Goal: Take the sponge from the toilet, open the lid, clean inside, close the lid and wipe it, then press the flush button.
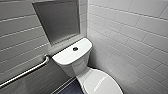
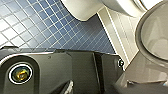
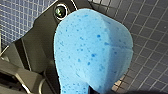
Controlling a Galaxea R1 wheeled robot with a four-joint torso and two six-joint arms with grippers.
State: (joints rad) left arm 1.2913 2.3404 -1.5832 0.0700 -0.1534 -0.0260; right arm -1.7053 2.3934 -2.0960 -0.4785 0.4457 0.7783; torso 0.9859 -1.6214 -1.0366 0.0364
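The white toilet (image 1: 75,62) stands in the corner, and its glossy oval lid (image 1: 100,82) lies shut over the bowl. In the middle of the flat tank top sits the small dark flush button (image 1: 75,48). The bright blue sponge (image 3: 92,50) looms large in the right wrist view, over dark tiled floor. It is pinched narrow at its lower end, where my right gripper (image 3: 86,88) is shut on it. The left wrist view looks past the robot's dark plate at the toilet's white underside (image 2: 82,10).
A metal grab bar (image 1: 25,72) runs along the grey tiled wall left of the toilet. A framed grey panel sits above the tank. White tiled wall (image 1: 130,37) closes in on the right. Blue tiled floor (image 2: 50,27) lies beside the toilet's base.
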